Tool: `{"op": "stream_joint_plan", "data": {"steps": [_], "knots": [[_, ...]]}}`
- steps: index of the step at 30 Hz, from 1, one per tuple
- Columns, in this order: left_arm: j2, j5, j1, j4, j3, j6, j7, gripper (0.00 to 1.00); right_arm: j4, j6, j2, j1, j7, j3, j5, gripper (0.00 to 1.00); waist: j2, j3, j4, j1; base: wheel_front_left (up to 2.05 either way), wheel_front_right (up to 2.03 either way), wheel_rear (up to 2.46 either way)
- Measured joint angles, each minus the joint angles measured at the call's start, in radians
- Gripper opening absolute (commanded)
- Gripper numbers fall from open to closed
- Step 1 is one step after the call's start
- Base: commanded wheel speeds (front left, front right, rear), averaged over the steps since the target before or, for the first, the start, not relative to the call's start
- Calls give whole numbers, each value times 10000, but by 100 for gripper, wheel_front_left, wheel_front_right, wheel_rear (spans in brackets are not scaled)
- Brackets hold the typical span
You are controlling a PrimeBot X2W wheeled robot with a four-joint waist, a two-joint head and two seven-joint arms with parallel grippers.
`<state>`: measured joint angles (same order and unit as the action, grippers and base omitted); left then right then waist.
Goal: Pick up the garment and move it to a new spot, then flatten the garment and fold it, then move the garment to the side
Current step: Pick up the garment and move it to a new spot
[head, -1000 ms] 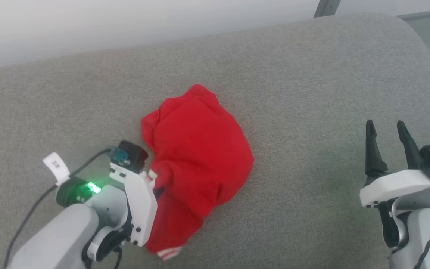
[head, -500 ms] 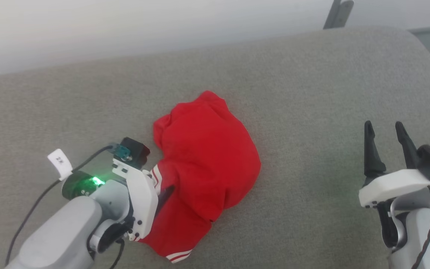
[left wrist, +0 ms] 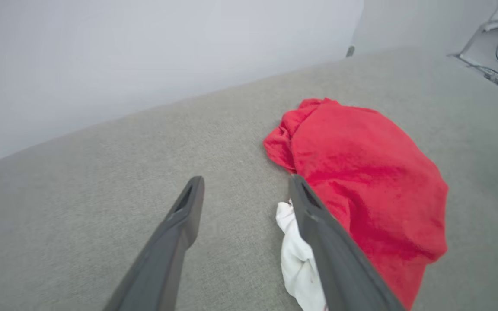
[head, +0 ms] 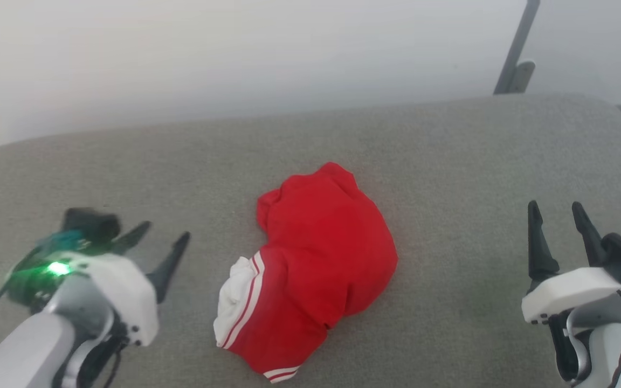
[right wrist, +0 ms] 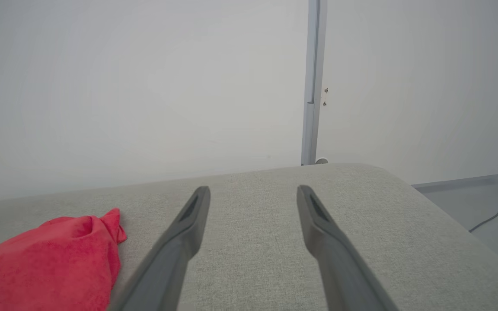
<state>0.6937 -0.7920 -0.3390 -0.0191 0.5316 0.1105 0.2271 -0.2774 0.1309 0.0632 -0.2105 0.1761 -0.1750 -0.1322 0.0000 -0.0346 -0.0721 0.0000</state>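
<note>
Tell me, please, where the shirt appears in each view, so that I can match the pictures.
Head view: shirt at centre, slightly low, with its white sleeve toward the lower left.
Left wrist view: shirt right of centre.
Right wrist view: shirt in the bottom left corner.
Shared landmark: the grey cushion under it, whose far edge meets the pale wall.

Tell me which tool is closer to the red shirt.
The left tool: it hangs open right beside the garment, by its white sleeve. The right tool, also open, is far off over bare cushion.
</note>
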Motion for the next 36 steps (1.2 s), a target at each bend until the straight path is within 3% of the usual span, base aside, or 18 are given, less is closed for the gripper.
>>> {"op": "stream_joint_plan", "data": {"steps": [9, 15, 22, 36], "knots": [[506, -178, 1777, 31, -1442, 211, -2922, 100, -23, 0, 157, 386, 92, -207, -96, 100, 0, 455, 546, 0, 0, 0, 0], [359, -359, 2676, -182, -2080, 242, -4326, 100, -21, 0, 155, 646, 146, -491, -115, 100, 0, 627, 952, 0, 0, 0, 0], [-52, -497, 3604, -224, -2847, 46, -4842, 100, 25, 0, 75, 856, 174, -537, -102, 100, 1, 817, 1293, 0, 0, 0, 0], [-848, 468, 4397, -36, -4263, -803, -4886, 100, 234, 0, 31, 1015, 111, -495, -86, 100, 0, 847, 1502, 0, 0, 0, 0]]}}
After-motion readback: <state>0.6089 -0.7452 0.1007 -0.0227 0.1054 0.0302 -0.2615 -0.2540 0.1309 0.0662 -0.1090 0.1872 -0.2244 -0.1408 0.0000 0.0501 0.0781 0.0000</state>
